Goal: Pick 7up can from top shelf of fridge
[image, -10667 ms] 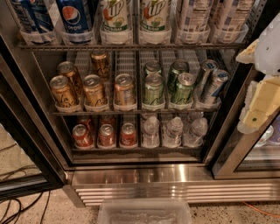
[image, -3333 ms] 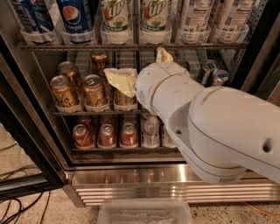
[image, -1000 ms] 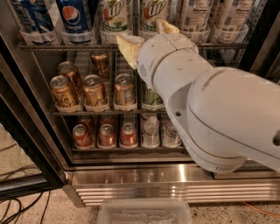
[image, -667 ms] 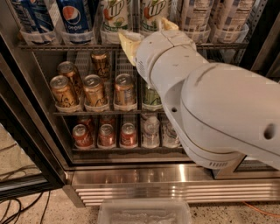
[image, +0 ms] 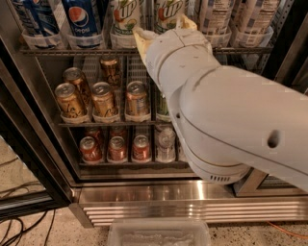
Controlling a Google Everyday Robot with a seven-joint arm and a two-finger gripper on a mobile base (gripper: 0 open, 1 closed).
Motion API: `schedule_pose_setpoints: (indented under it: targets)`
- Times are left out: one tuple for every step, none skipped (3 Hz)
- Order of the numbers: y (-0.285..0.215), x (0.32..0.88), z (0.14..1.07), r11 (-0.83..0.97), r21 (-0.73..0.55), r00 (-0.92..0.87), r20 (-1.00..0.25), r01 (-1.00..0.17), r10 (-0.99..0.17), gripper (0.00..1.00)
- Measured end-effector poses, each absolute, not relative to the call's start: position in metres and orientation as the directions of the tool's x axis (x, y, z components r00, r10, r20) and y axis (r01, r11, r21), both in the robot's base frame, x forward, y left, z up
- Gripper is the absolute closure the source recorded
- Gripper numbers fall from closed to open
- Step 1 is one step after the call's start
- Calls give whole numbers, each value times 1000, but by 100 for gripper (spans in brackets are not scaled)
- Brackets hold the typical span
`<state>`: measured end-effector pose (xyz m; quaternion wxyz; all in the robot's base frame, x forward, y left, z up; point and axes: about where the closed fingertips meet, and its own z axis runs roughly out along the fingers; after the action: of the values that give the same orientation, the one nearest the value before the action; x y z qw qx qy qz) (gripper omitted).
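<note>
The 7up can [image: 168, 10] stands in a clear tray on the top shelf [image: 57, 50] of the fridge [image: 144, 192], with a second 7up can [image: 126, 14] to its left and Pepsi cans [image: 82, 17] further left. The gripper [image: 163, 32] hangs just in front of its base, fingers [image: 143, 41] spread apart and holding nothing. Gold cans [image: 103, 98] line the rack below.
</note>
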<state>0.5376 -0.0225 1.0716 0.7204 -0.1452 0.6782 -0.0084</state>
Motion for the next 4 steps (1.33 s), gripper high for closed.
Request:
schedule_pose_setpoints:
  targets:
    - [-25,539,1071,968,-204,65,-978,-147,-197,41]
    - [-27,542,1068,974,-185,46,-983,-131,-180,41]
    - [-27,549,1067,977,-174,36,-985,-123,-171,40]
    - [-30,558,1070,979,-172,45,-985,-106,-168,40]
